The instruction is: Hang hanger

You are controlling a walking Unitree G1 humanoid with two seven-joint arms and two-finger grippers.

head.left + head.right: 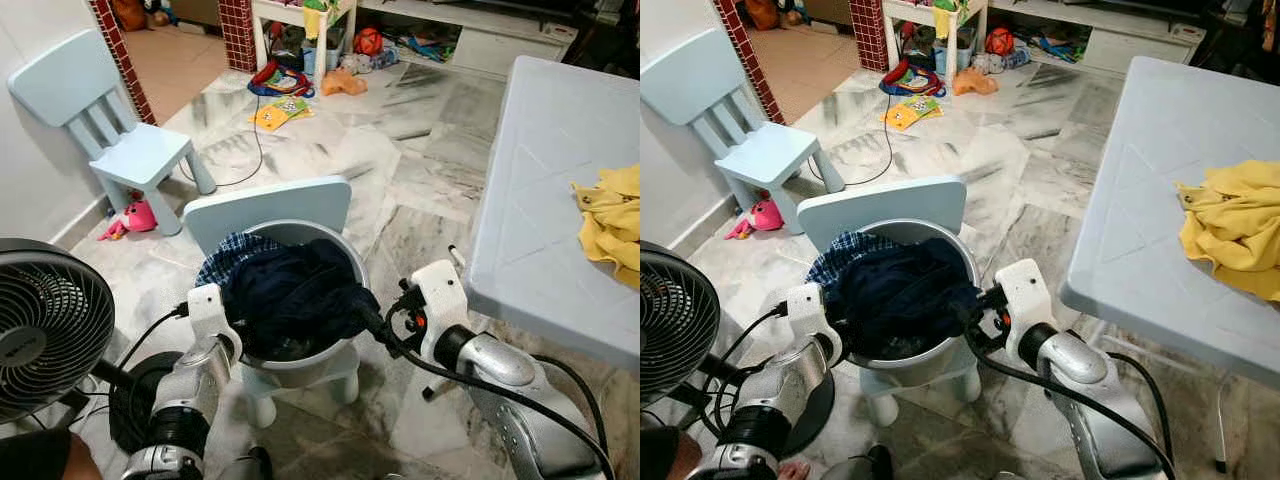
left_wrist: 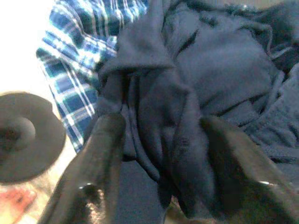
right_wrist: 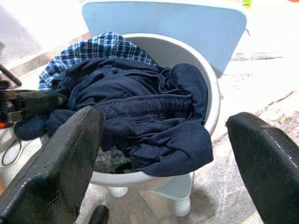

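A white basin (image 1: 352, 262) stands on a small pale blue chair (image 1: 265, 205) in front of me. It is heaped with dark navy clothes (image 1: 295, 290), and a blue plaid shirt (image 1: 225, 255) lies at its far left side. My left gripper (image 1: 235, 320) is at the basin's left rim. In the left wrist view its fingers (image 2: 105, 140) pinch a bunched fold of navy garment (image 2: 163, 135). My right gripper (image 1: 372, 322) hovers at the basin's right rim. Its fingers (image 3: 70, 149) stand wide apart and open, with nothing between them.
A black fan (image 1: 50, 325) stands close on my left. A pale blue table (image 1: 560, 170) with a yellow cloth (image 1: 610, 220) is on my right. Another small chair (image 1: 120, 140) and a pink toy (image 1: 135, 215) sit by the left wall. Toys and books litter the far floor.
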